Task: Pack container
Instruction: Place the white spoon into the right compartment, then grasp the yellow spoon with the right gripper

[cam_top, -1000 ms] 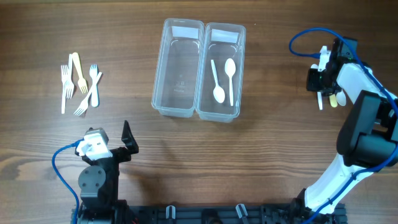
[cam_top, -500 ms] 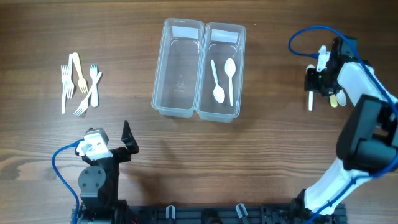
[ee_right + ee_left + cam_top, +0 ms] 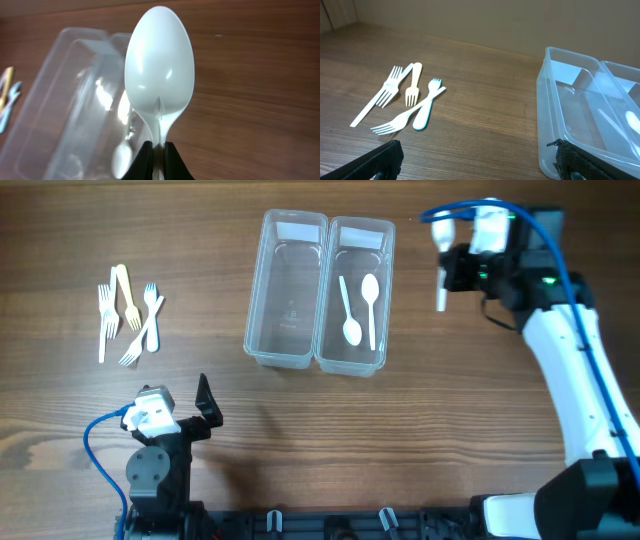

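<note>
Two clear containers stand side by side at the table's middle. The left one [image 3: 287, 330] [image 3: 547, 120] holds nothing, and the right one [image 3: 381, 300] [image 3: 65, 95] holds two white spoons [image 3: 358, 305] [image 3: 121, 152]. My right gripper [image 3: 462, 272] [image 3: 159, 161] is shut on the handle of a white spoon [image 3: 440, 288] [image 3: 159, 70], which hangs in the air just right of the right container. Several plastic forks [image 3: 128, 315] [image 3: 405, 100] lie at the far left. My left gripper [image 3: 205, 405] [image 3: 480, 162] is open near the front edge, with nothing between its fingers.
The forks include white ones, a cream one [image 3: 413, 85] and a light-blue one [image 3: 426, 107]. A blue cable [image 3: 455, 210] loops above the right arm. Bare wood runs between the forks and the containers.
My right gripper has shut on the spoon and carried it up and leftward from the table's right edge to just beside the right container. The left arm has not moved.
</note>
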### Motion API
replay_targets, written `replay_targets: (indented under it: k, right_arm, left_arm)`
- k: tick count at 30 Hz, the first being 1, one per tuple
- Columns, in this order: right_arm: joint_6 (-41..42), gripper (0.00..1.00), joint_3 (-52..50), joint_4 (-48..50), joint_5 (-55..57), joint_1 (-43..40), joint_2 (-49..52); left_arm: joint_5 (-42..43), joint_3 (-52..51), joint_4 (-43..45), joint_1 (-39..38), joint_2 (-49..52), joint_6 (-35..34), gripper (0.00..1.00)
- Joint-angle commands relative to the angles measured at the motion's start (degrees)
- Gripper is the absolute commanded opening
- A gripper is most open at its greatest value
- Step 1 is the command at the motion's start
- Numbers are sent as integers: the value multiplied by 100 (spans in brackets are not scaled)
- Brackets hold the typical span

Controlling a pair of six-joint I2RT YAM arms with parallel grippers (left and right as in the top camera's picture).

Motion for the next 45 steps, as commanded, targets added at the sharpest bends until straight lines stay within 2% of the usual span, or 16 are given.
replay_targets:
  k: [1, 9, 10, 11, 14, 17, 20, 25, 26, 27, 30, 35, 37, 40, 45]
  right_arm:
    - [472, 4, -72, 326, -199, 590, 352]
    - [1045, 6, -72, 1016, 153, 1530, 944]
    - [1038, 34, -72, 1029, 225, 1593, 1025]
    - [1036, 40, -72, 1029, 258, 1613, 1073]
    - [994, 45, -72, 1036, 258, 1600, 1088]
    - [962, 46, -66, 1043, 256, 1486, 964]
    - [492, 46, -59, 879, 420, 1305, 723]
    - [-446, 48, -59, -197, 2739, 697, 184]
    - [-501, 61, -59, -385, 3272, 566, 153]
    - [-501, 63, -59, -605, 3825, 352, 153]
    - [-544, 62, -61, -894, 3825, -396, 240]
    - [-1014, 60, -61, -739, 2247, -1602, 540]
    - [-1263, 59, -61, -675, 2024, -1937, 669]
    - [-1296, 57, -61, -501, 1670, -2149, 833]
    - [-2326, 55, -61, -238, 1628, -2184, 1191]
  left_arm:
    - [50, -37, 17, 26, -42, 114, 100]
    - [52, -37, 17, 26, -42, 114, 100]
    - [50, -37, 17, 26, -42, 111, 100]
    - [50, -37, 17, 26, -42, 114, 100]
    - [50, -37, 17, 26, -42, 111, 100]
    - [50, -37, 17, 26, -42, 114, 100]
    - [50, -37, 17, 26, -42, 114, 100]
    - [50, -37, 17, 26, -42, 114, 100]
    - [50, -37, 17, 26, -42, 114, 100]
    - [52, -37, 17, 26, -42, 111, 100]
    - [50, -37, 17, 26, -42, 111, 100]
    - [52, -37, 17, 26, -42, 114, 100]
    - [50, -37, 17, 26, -42, 114, 100]
    - [52, -37, 17, 26, -42, 114, 100]
    - [52, -37, 17, 26, -42, 111, 100]
